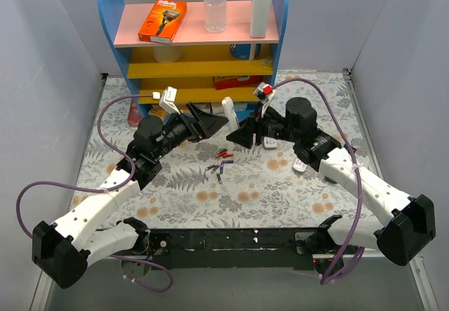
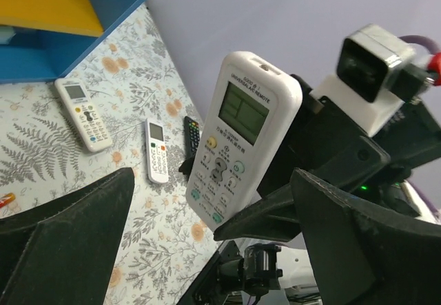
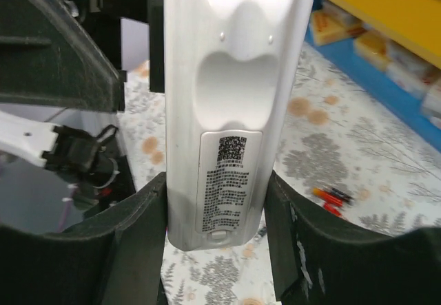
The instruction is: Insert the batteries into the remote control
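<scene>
The remote control is a long white bar held upright between the arms. My right gripper is shut on its lower end. In the right wrist view the remote shows its back, with the labelled battery cover shut, and the fingers press both of its sides. In the left wrist view its button face shows. My left gripper is open and empty just left of the remote, with wide-apart fingers. The batteries, red, blue and dark, lie loose on the floral cloth, and also show in the right wrist view.
Two shorter white remotes and a small black remote lie on the cloth to the right. A blue, yellow and pink shelf stands at the back with an orange box and bottles.
</scene>
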### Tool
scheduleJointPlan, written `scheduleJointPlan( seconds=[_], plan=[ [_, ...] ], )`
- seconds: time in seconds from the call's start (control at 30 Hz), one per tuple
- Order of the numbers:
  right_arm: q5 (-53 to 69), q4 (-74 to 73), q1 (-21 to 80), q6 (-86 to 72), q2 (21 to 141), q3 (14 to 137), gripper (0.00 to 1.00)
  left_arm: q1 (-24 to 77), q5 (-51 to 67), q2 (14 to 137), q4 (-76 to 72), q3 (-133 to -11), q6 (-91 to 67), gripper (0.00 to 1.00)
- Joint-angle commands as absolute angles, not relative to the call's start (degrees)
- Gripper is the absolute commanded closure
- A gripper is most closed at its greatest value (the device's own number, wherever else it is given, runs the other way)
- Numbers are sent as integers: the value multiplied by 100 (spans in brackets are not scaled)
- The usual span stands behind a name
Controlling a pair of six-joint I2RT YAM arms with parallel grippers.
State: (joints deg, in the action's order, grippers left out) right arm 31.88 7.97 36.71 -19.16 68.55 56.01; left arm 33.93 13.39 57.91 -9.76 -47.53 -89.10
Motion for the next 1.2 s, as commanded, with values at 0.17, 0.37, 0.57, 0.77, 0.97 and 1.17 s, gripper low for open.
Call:
scheduleJointPlan(
  seconds=[0.17, 0.37, 0.57, 0.77, 0.97, 1.17],
  plan=[
    [906, -1195, 4359, -325, 6934, 6433, 99, 3410, 1081, 5994, -747, -4974, -8912, 2],
    [247, -1494, 4816, -132, 7189, 6749, 99, 3419, 993, 6363, -791, -5150, -8745, 2],
    [26, -1564, 5062, -44, 7374, 6934, 99, 3445, 774, 6583, -782, -5142, -8771, 14],
    [-351, -1661, 5256, -18, 7532, 7110, 99, 3445, 651, 6610, -642, -5115, -8675, 29],
    [-597, -1801, 5361, -18, 7646, 7259, 99, 3463, 642, 6618, -642, -5071, -8666, 39],
    [-668, -1898, 5432, 141, 7734, 7356, 99, 3463, 527, 6609, -642, -4992, -8649, 51]
  ],
)
